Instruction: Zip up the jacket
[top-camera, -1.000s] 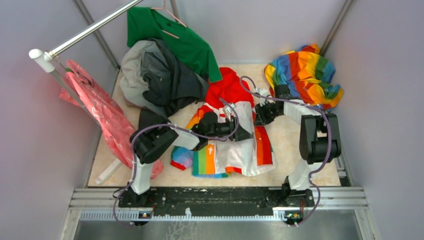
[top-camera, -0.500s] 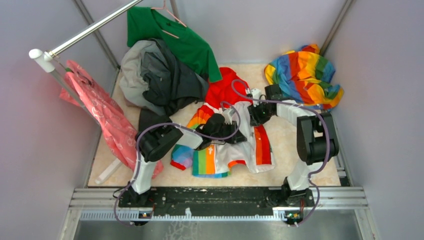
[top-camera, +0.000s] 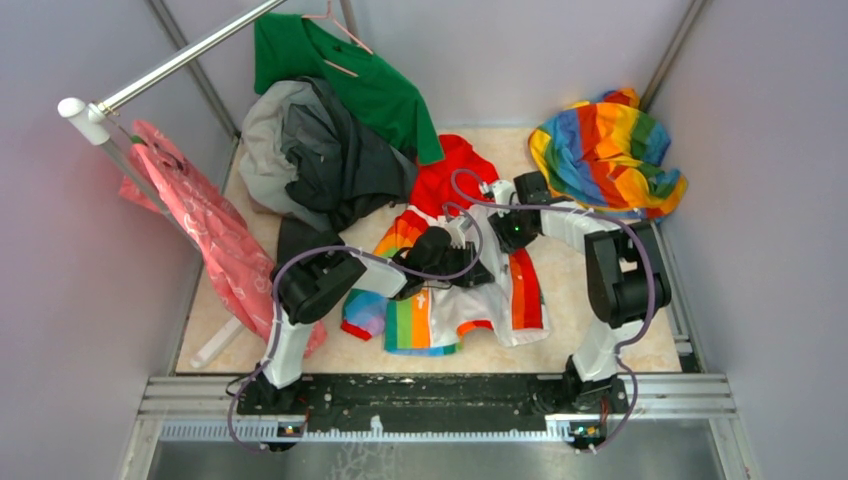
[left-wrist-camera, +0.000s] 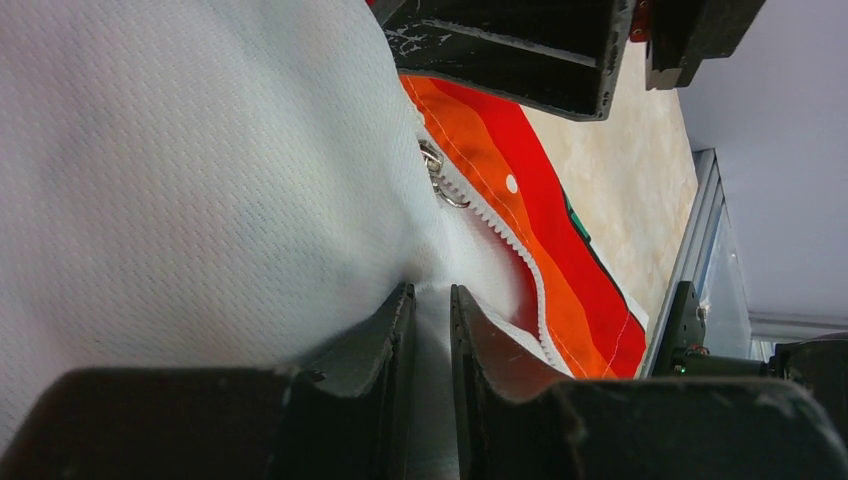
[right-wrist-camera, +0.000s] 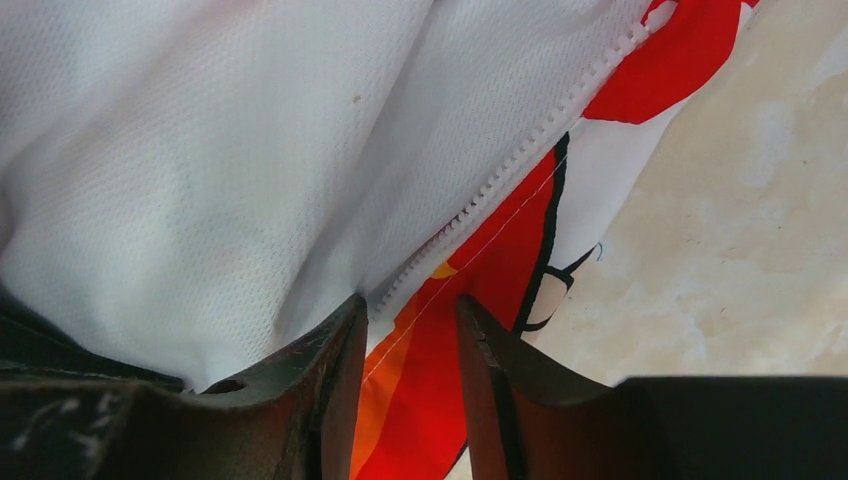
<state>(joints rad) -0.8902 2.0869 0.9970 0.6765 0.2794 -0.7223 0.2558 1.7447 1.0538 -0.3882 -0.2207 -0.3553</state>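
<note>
Beige tabletop (top-camera: 565, 300) | left gripper (left-wrist-camera: 430, 300) pinching white jacket (top-camera: 470, 310) fold, zipper slider (left-wrist-camera: 437, 178) lying at 12 o'clock | right gripper (right-wrist-camera: 410, 310) half-open, gripping nothing, straddling zipper teeth (right-wrist-camera: 520, 160) running 1-to-7 o'clock

Small white rainbow-striped jacket (top-camera: 472, 303), lying flat, front unzipped, fabric rumpled

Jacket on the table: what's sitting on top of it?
Two robot grippers. The left gripper pinches the jacket's white cloth; the right gripper straddles its zipper edge, jaws apart. The arms hide the jacket's middle from above, so the zipper there cannot be seen.
</note>
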